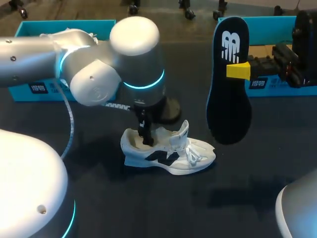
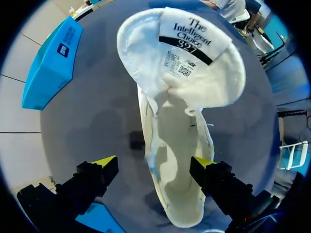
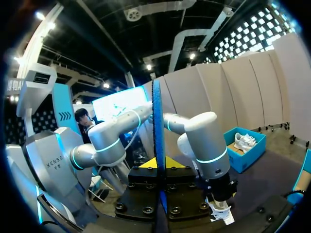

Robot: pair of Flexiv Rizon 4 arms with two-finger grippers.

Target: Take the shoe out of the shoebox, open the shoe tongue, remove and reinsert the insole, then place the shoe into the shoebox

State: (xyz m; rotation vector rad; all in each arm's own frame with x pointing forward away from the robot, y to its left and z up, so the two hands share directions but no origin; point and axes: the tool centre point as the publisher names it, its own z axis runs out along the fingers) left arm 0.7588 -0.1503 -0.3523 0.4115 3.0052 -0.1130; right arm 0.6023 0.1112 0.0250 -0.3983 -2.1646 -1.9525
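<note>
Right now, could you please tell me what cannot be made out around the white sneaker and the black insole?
Head view: the left arm hides most of the inside of the blue cardboard shoebox behind it.
Left wrist view: the raised tongue of the white sneaker hides its toe.
Right wrist view: the flat black insole in the right gripper shows edge-on; its faces are hidden.

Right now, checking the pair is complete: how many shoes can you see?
2. One white shoe lies on the table under the left gripper; a second shoe sits in the blue shoebox beyond the left arm. Others may be hidden.
</note>
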